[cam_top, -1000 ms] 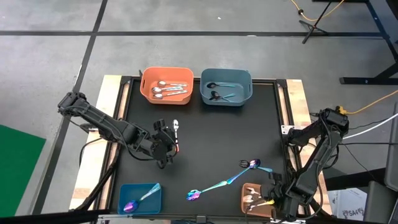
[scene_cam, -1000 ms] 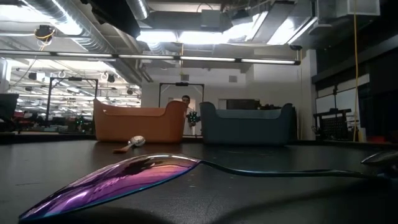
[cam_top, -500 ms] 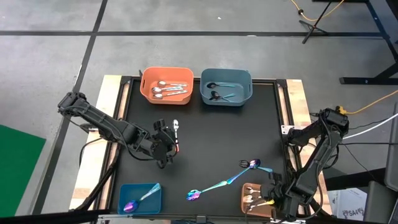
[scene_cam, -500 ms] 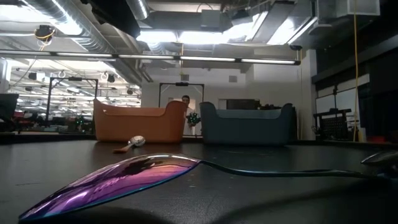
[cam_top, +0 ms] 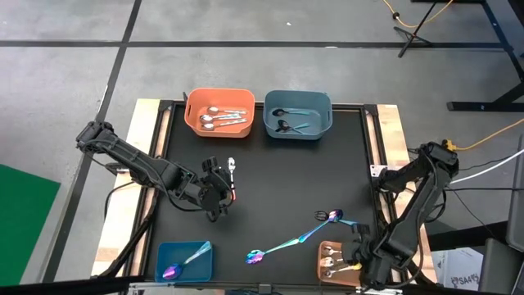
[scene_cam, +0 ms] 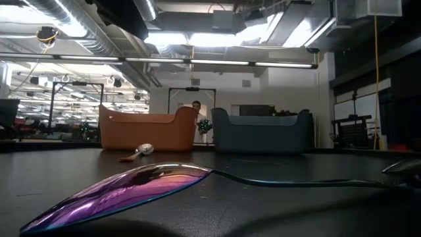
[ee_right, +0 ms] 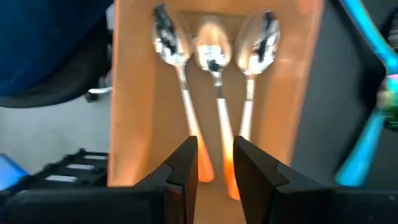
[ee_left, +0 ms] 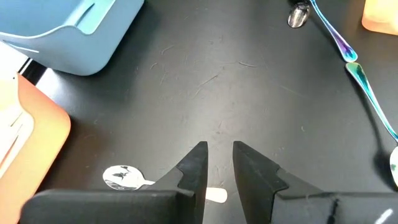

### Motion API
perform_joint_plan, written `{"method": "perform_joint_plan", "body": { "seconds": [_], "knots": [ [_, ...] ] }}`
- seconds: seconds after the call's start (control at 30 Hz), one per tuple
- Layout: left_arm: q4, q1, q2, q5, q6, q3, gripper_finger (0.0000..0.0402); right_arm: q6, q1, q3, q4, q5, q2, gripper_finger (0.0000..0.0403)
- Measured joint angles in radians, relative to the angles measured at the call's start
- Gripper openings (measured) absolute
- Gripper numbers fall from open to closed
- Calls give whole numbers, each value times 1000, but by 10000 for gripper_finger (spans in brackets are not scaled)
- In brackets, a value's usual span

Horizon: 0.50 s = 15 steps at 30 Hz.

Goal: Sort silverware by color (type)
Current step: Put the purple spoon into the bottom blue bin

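Note:
A spoon with an orange handle [cam_top: 232,172] lies flat on the black mat; its bowl [ee_left: 121,177] shows beside my left gripper [ee_left: 217,149], which hovers over its handle end with a narrow gap and nothing between the fingers. My right gripper [ee_right: 216,146] hangs open, pointing down over the small orange tray [cam_top: 326,248]. In that tray lie three orange-handled spoons [ee_right: 214,56] side by side. Two iridescent spoons [cam_top: 286,244] [cam_top: 334,217] lie on the mat between the arms. One bowl [scene_cam: 125,191] fills the low view.
At the far edge stand an orange bin [cam_top: 196,123] with silver spoons and a blue bin [cam_top: 272,127] with black ones. A small blue tray [cam_top: 168,250] at the near left holds an iridescent spoon. The mat's middle is bare.
My right gripper has risen a little above the small orange tray, its arm bending. The spoons in the tray and on the mat lie as before.

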Motion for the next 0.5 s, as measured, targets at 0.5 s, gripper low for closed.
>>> {"method": "perform_joint_plan", "body": {
  "seconds": [0.5],
  "knots": [
    [0,0,0,0,0,0,70,-473,-190,82,-377,72,0,90]
  ]
}}
